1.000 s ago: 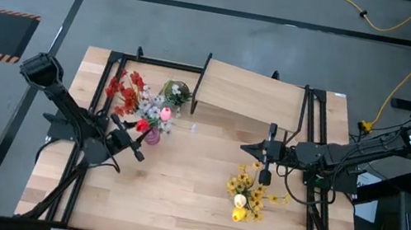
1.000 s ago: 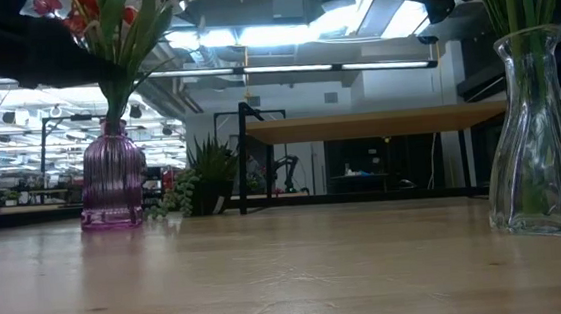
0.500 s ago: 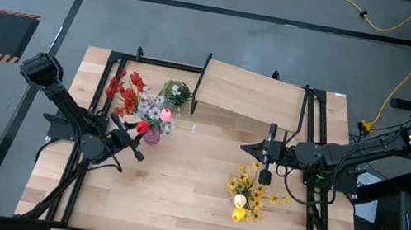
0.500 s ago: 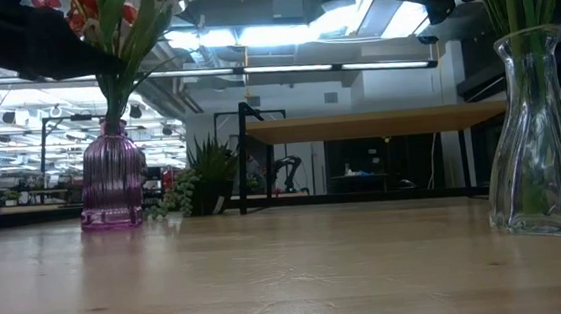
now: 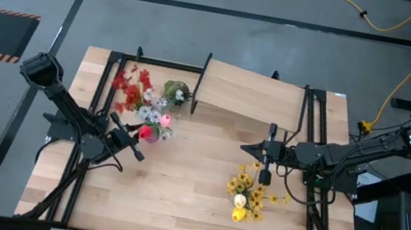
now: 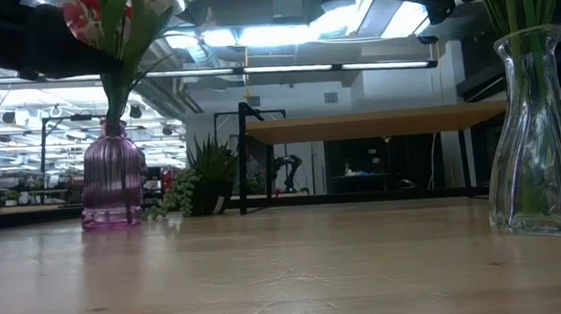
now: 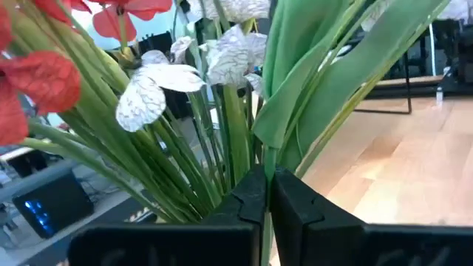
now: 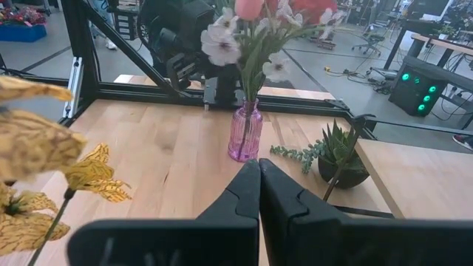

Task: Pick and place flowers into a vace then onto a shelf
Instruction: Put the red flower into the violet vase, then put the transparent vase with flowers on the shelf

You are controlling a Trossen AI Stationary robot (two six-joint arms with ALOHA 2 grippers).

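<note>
Left fingers closed on the stems of the bouquet above the purple vase

The left arm's two dark fingers (image 7: 240,203) are pinched shut around green stems of the mixed bunch of red, white and pink artificial flowers (image 5: 145,101), gripping low on the stalks, probably so the bunch can be steered as one while it stands in the ribbed purple glass vase (image 6: 112,180) near the desk's left back corner. The right arm's dark fingers (image 8: 259,193) are closed on nothing, waiting near mid-desk beside the yellow artificial flowers (image 5: 247,193) in the clear glass vase (image 6: 542,131). The wide light-wood shelf on black metal legs (image 5: 252,96) stands at the back of the pale wooden desk (image 5: 175,198), with a small dark-potted succulent (image 8: 338,154) just beside it; neither bouquet is on it yet.
</note>
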